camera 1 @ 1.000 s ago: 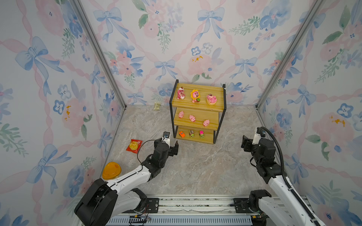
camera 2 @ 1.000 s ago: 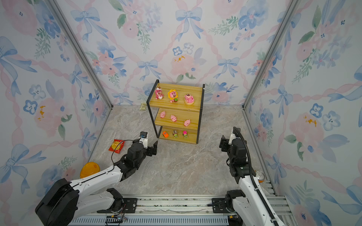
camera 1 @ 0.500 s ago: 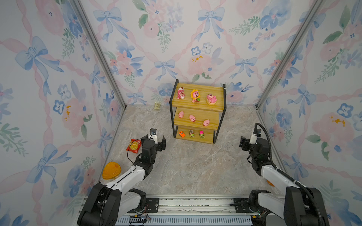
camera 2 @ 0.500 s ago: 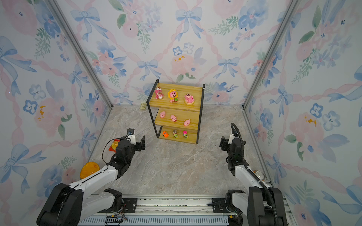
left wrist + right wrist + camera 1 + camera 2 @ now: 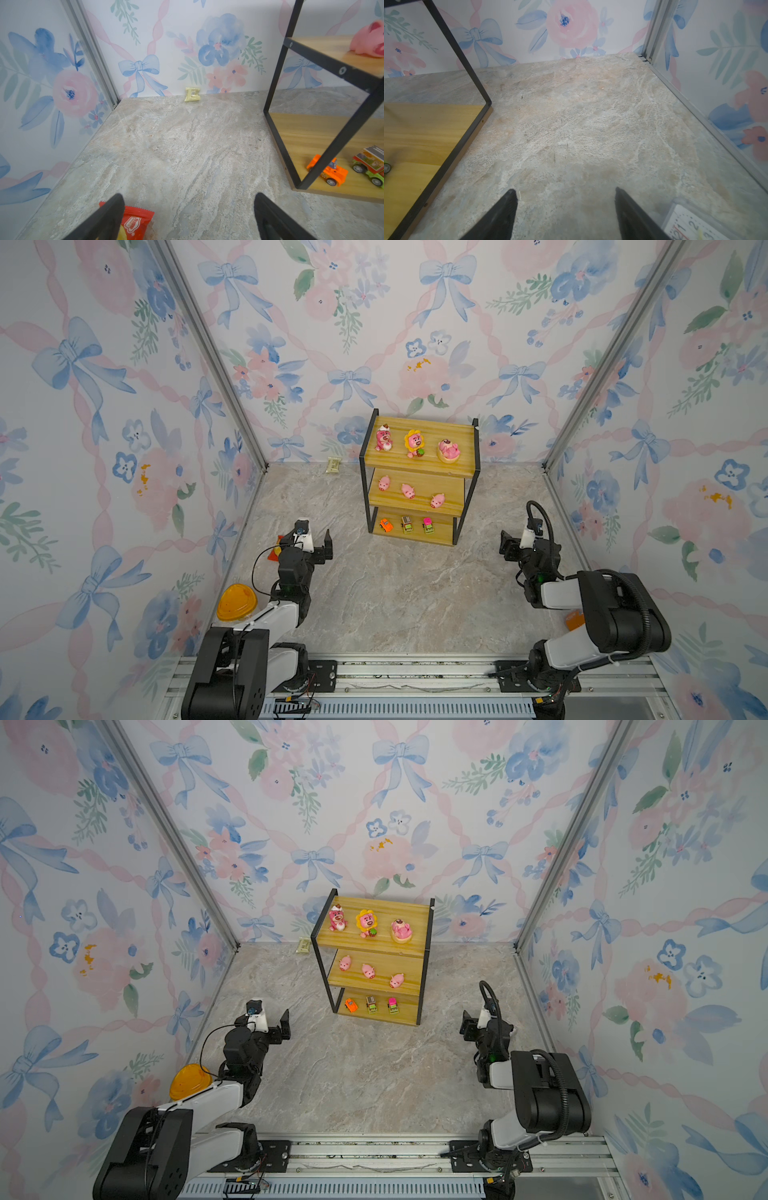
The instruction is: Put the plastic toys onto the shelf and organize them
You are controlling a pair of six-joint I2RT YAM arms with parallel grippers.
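The shelf (image 5: pixel 419 427) (image 5: pixel 382 907) stands at the back middle, three yellow boards in a black frame. In both top views its top board carries three pink bears (image 5: pixel 414 443) (image 5: pixel 367 923). Three pink pigs (image 5: pixel 408 491) (image 5: pixel 368 971) sit on the middle board. The bottom board holds an orange car (image 5: pixel 386 525) (image 5: pixel 328 174), a grey-green car (image 5: pixel 406 525) and a pink-green car (image 5: pixel 428 526). My left gripper (image 5: pixel 306 536) (image 5: pixel 188 195) hangs open and empty, front left of the shelf. My right gripper (image 5: pixel 519 541) (image 5: pixel 564 189) is open and empty, to the shelf's right.
A red snack packet (image 5: pixel 137 222) (image 5: pixel 274 551) lies under my left gripper's finger. An orange-lidded jar (image 5: pixel 236 602) stands by the left wall. A small yellow wrapper (image 5: pixel 333 465) (image 5: pixel 192 94) lies at the back wall. A clear box with a clock face (image 5: pixel 685 224) sits near the right wall.
My left gripper has drawn away from the shelf to the left, over the red packet. The right arm has come down lower. Both grippers stayed open.
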